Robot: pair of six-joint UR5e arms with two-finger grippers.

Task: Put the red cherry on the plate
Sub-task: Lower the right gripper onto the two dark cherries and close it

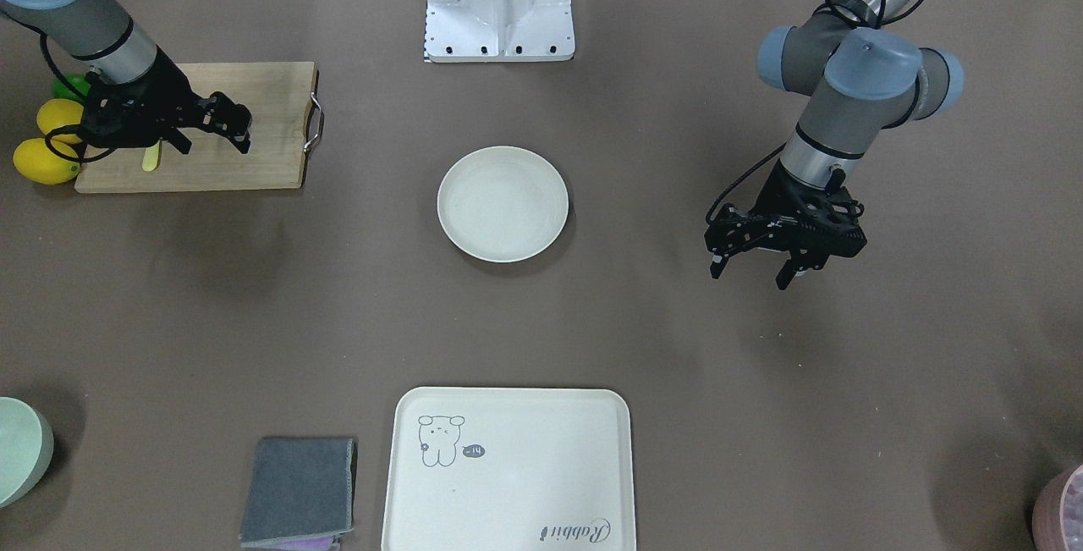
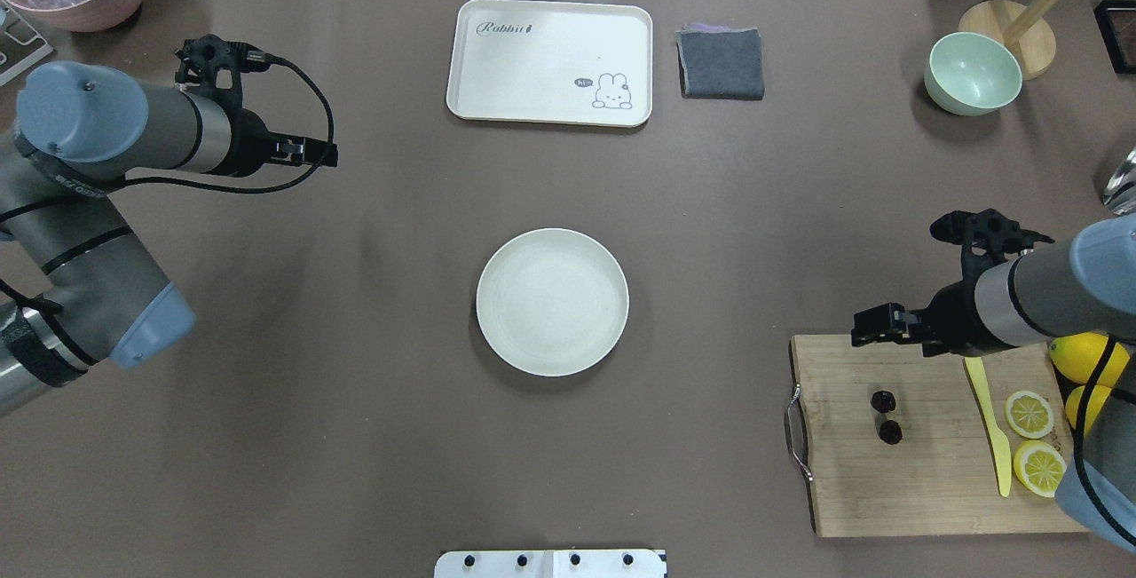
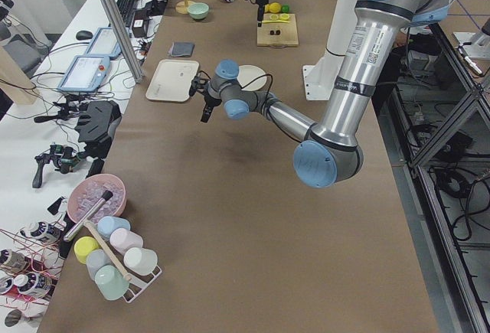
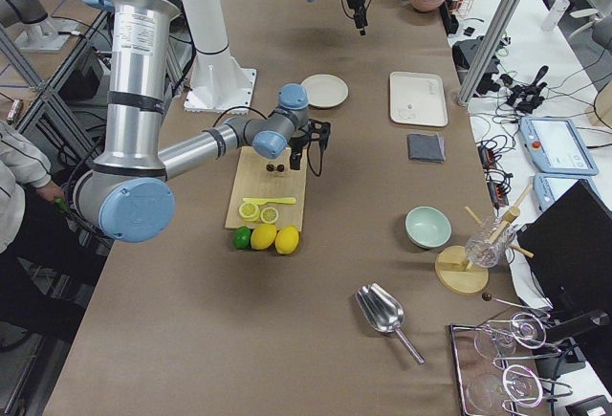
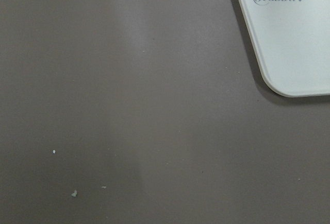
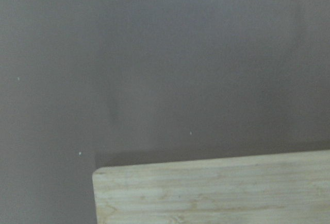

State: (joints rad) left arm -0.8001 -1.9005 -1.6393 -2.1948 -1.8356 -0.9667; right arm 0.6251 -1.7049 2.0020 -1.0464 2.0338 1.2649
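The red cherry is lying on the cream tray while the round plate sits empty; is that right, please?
Not quite: the red cherry lies on the wooden cutting board instead, as the overhead exterior view shows. The plate is indeed empty.

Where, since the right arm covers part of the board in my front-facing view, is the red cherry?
Observer: Overhead, the red cherry lies on the cutting board, toward its handle end, with nothing touching it.
Operator: Is the right gripper directly above it?
Observer: Not quite. Overhead, the right gripper hangs over the board's far edge, and the cherry lies nearer the robot.
Operator: Anything else hidden on that board?
Observer: Two lemon slices beside a yellow knife.
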